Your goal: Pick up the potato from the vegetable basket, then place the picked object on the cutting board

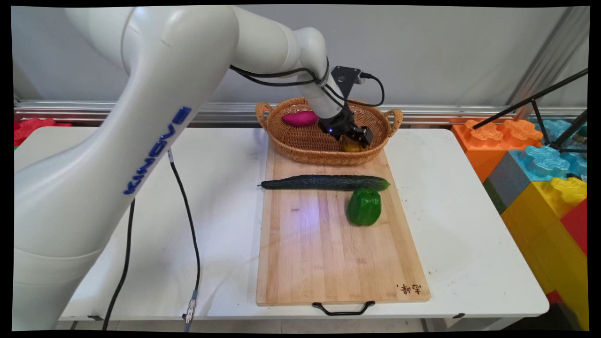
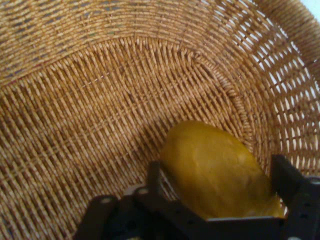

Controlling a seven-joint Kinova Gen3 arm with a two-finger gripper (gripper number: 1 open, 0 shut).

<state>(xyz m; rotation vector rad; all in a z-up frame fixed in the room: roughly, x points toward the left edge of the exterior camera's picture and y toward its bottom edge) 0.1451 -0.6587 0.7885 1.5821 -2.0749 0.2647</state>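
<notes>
Two black fingers point(image 2: 287, 182) of the gripper point(image 1: 355, 138) point(image 2: 220, 192) stand on either side of a yellow fruit point(image 2: 217, 167) point(image 1: 351, 145) inside the basket point(image 1: 300, 141) point(image 2: 100, 125); the jaws are spread about as wide as the fruit, and whether they press on it cannot be told. Going left to right in the main view: a purple sweet potato point(image 1: 300, 118) lies in the basket's left part, the gripper and the fruit are in its right part. Nearer the camera, a cucumber point(image 1: 324, 182) lies across the board point(image 1: 310, 253), with a green pepper point(image 1: 364, 207) just beside its right end. Coloured blocks point(image 1: 540, 183) stand at far right, off the table point(image 1: 225, 197).
</notes>
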